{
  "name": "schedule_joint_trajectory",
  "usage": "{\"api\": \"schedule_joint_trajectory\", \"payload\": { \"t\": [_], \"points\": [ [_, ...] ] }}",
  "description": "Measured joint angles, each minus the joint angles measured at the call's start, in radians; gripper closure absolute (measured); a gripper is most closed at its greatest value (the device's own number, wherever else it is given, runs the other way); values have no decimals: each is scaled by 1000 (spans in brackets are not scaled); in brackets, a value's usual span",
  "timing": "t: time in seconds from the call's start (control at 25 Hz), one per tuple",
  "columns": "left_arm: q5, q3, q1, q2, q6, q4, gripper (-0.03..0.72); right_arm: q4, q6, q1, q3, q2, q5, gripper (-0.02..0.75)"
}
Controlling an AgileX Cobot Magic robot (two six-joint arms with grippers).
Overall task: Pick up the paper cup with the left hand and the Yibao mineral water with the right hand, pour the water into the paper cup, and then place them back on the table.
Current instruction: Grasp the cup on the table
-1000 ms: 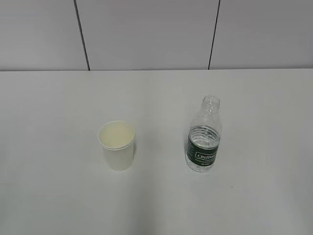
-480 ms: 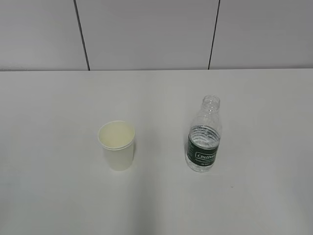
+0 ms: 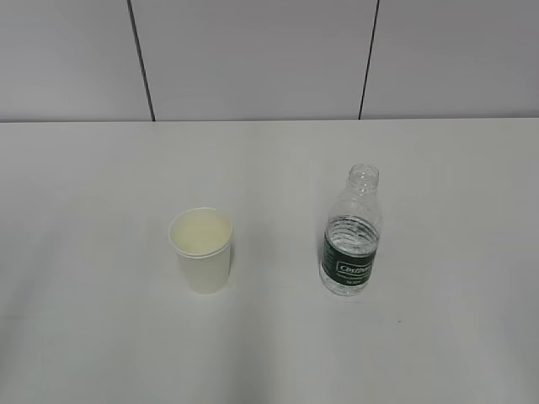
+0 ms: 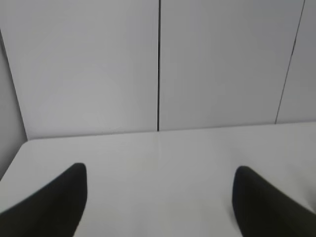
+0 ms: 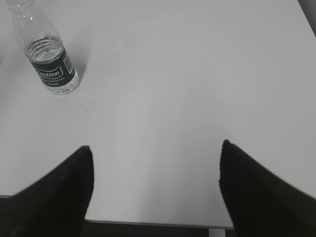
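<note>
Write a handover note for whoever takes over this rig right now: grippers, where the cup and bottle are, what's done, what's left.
Left gripper: open, empty, looking across the table toward the wall; the cup is partly in its view, mostly hidden behind the right finger.
Right gripper: open, empty, near the table edge, with the Yibao mineral water ahead and to its left.
Paper cup: upright on the table, left of the bottle and apart from it.
Bottle: upright, uncapped, partly filled.
Done: nothing yet; neither item is grasped.
Left: grasp the cup with the left, the bottle with the right, pour, set both back down.
</note>
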Motion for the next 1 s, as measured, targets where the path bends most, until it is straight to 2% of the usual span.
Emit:
{"api": "schedule_joint_trajectory", "payload": {
  "t": [0.36, 0.84, 1.0],
  "points": [
    [-441, 68, 0, 276, 0, -27, 105, 0, 0, 0, 0, 0, 0, 159],
    [-857, 77, 0, 678, 0, -50, 106, 0, 0, 0, 0, 0, 0, 161],
    [-982, 77, -26, 804, 0, -52, 107, 0, 0, 0, 0, 0, 0, 161]
  ]
}}
